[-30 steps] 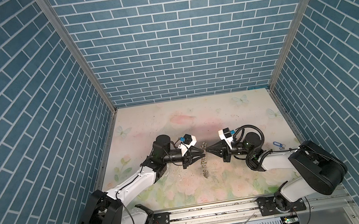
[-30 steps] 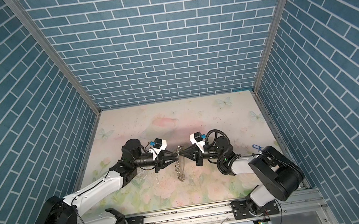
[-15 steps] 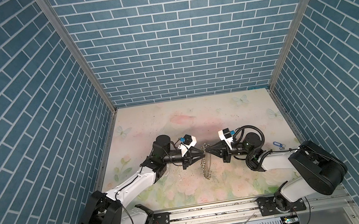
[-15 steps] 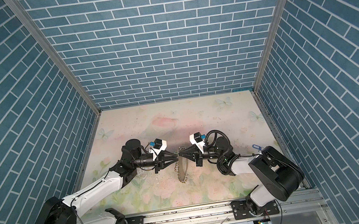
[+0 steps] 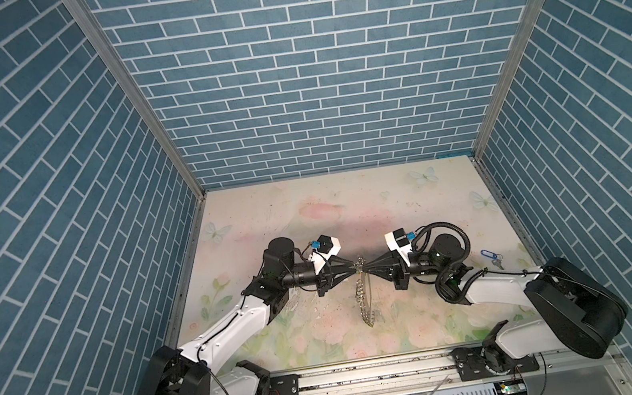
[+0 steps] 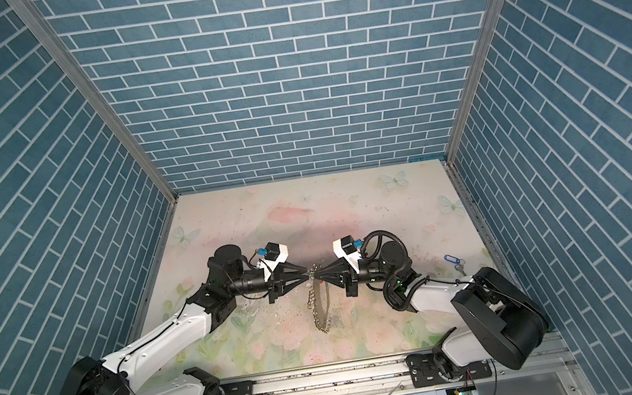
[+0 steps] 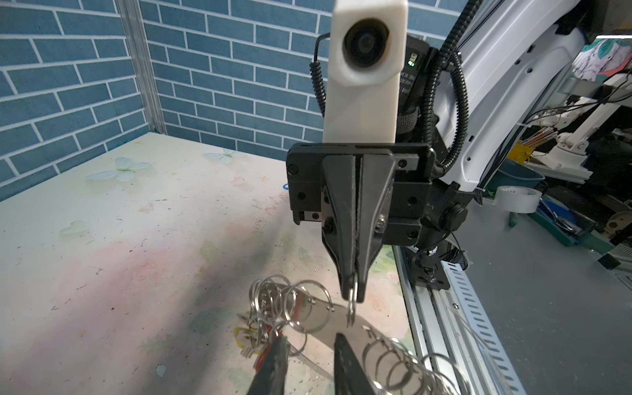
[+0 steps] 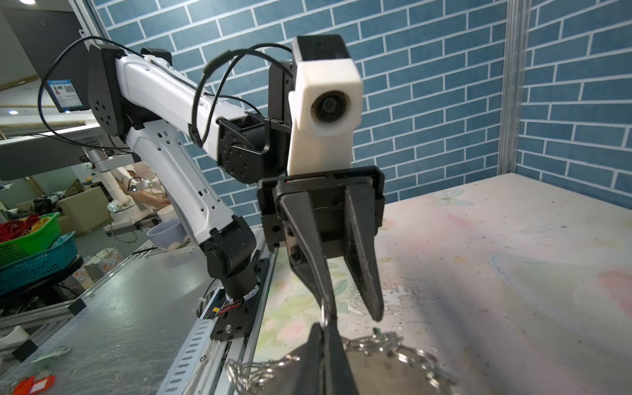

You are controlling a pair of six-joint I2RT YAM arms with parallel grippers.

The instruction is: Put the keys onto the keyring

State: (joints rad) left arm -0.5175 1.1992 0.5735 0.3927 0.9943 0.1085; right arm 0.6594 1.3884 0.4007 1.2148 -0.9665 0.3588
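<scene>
Left wrist view: my right gripper (image 7: pixel 352 294) is clamped on a split ring (image 7: pixel 351 313) of the lifted keyring (image 5: pixel 366 313), left gripper (image 8: pixel 352 313) with fingers apart just beside it, seemingly prying that ring open; next I must fetch the blue-tagged key (image 5: pixel 489 265), in both top views well right of the keyring
</scene>
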